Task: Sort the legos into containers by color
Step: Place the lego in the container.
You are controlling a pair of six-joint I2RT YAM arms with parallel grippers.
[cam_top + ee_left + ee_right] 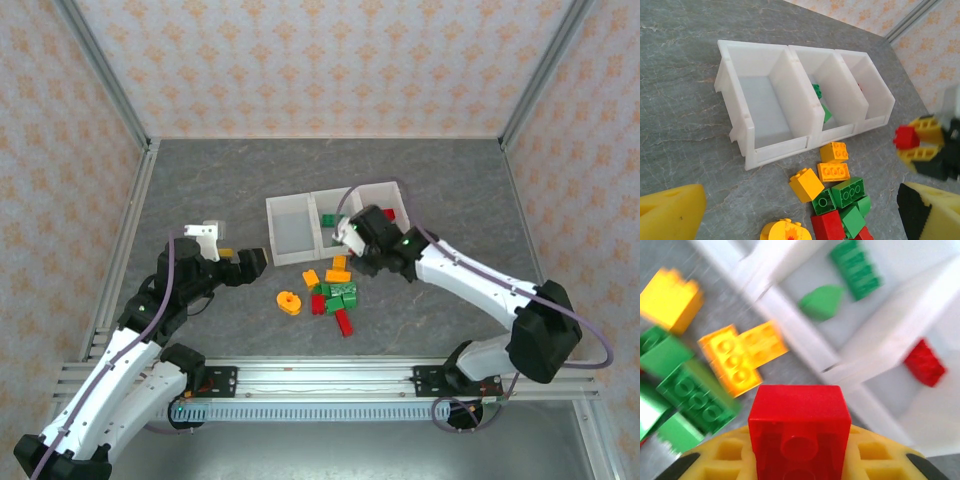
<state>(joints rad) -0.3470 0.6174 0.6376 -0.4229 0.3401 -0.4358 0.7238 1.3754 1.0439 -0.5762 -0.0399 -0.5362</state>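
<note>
Looking at a grey marbled table [450, 180], patterned peach walls [320, 60] around. 1 red brick [799, 425] sits clamped in the right gripper [919, 140], near the containers [290, 238]; left gripper [255, 262] gapes wide apart.

Grey, stone-veined tabletop [220, 180] is lying flat, its surface showing faint pale marbling. Walls [320, 60] are enclosing it on the far, left and right sides, carrying cream paper with a repeating orange floral motif. Two aluminium posts, left [105, 70] and right [543, 70], are rising from the far corners. A silver rail [320, 375] is running along the near edge, a slotted strip [300, 410] lying just in front of it.
</note>
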